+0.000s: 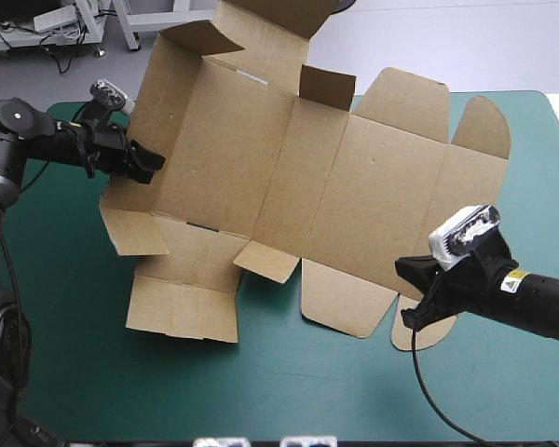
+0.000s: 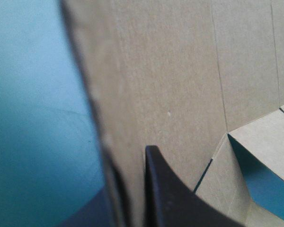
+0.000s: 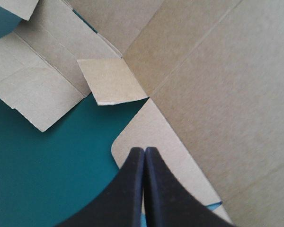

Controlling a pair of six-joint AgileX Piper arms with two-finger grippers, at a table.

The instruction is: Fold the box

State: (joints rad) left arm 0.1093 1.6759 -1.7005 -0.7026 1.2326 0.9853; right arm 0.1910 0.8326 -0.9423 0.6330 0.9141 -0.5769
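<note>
The brown box (image 1: 317,177) is a cut sheet of board opened out across the teal-green counter (image 1: 84,354), inner face up and with no walls tucked. My left hand (image 1: 151,164) is clamped on the sheet's left edge. In my left wrist view one black finger (image 2: 180,198) lies on top of the board, the other shows only as a dark sliver beneath it, and the edge runs between them. That left end is lifted off the counter and tilted (the cover shows well below the raised edge), while the right half of the sheet lies flat.

My right hand (image 3: 144,150) is closed, its two fingers meeting in one pointed arch. It sits at the sheet's near edge, toward the right, with its tips over a rounded flap (image 3: 156,132) that lies flat on the cover. I cannot tell whether the tips touch the board. Ahead of this hand, along the same near edge, a small square flap (image 3: 111,80) is folded up a little from the sheet.

On the far edge, toward the right, two more rounded flaps (image 1: 405,98) lie flat. At the far left the end panels (image 1: 261,28) are raised and reach past the counter's far edge.
</note>
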